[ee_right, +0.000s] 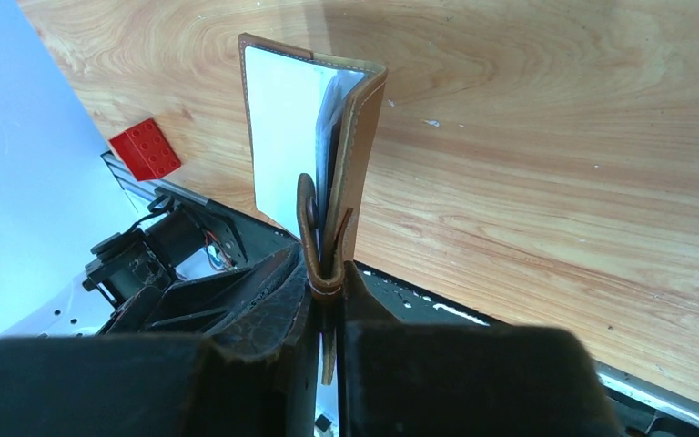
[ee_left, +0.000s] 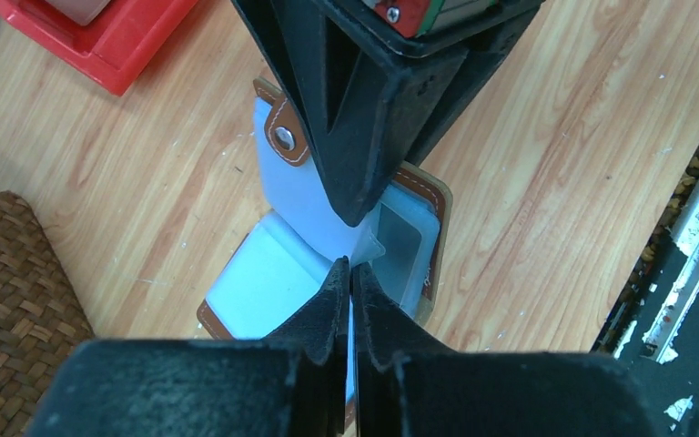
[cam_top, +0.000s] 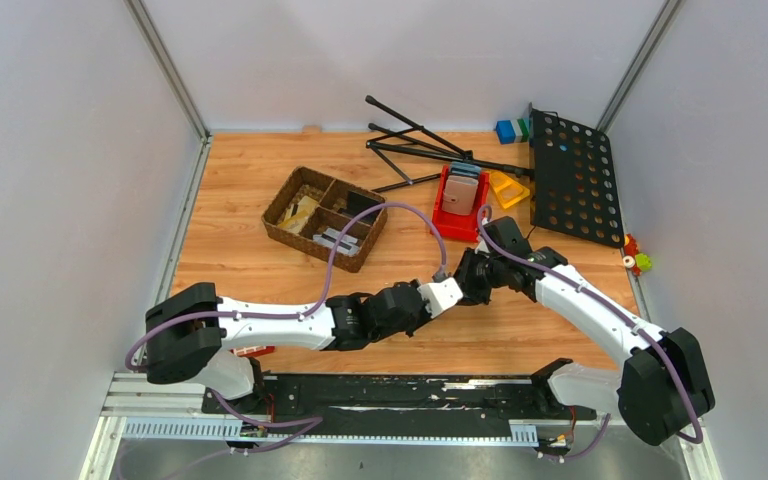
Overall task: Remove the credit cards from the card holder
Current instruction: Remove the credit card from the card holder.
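Note:
The card holder [ee_left: 273,273] is a brown wallet with a pale silvery inside. It is held open above the wooden table. My right gripper [ee_right: 328,289] is shut on its brown edge by the tab clasp, and the holder [ee_right: 287,118] stands edge-on in front of it. That gripper also shows in the left wrist view [ee_left: 364,196], coming in from above. My left gripper [ee_left: 350,271] is shut on the edge of a thin clear plastic sleeve of the holder. In the top view the two grippers, left [cam_top: 455,285] and right [cam_top: 472,272], meet and hide the holder.
A wicker basket [cam_top: 325,215] stands at the back left. A red bin [cam_top: 450,222] holding a pinkish slab is behind the grippers. A black perforated stand [cam_top: 575,175] lies at the back right. A red block [ee_right: 146,148] lies near the table's front edge.

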You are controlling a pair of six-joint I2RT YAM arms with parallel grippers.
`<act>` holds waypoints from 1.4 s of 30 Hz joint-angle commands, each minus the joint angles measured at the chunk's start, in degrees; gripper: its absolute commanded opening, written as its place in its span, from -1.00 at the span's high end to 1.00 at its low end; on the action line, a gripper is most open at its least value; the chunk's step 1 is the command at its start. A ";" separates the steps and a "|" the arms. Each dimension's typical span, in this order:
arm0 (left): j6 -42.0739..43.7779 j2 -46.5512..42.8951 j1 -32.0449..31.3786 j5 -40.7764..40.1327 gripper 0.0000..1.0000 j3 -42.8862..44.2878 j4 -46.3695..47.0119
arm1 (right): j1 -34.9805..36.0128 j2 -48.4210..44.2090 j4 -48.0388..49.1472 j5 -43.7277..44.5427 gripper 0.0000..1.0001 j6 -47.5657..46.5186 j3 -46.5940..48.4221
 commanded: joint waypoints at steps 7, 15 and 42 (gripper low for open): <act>-8.65 1.40 0.31 -4.42 1.00 -4.18 9.32 | -0.58 0.16 6.05 -4.88 0.74 3.60 -4.38; -10.13 4.46 0.18 -3.17 1.00 -7.73 16.23 | -0.70 0.05 9.54 -3.84 0.26 5.59 -7.59; -30.63 2.64 0.74 -12.06 1.00 -17.04 23.31 | -1.00 1.91 21.66 -0.80 0.85 6.25 -15.61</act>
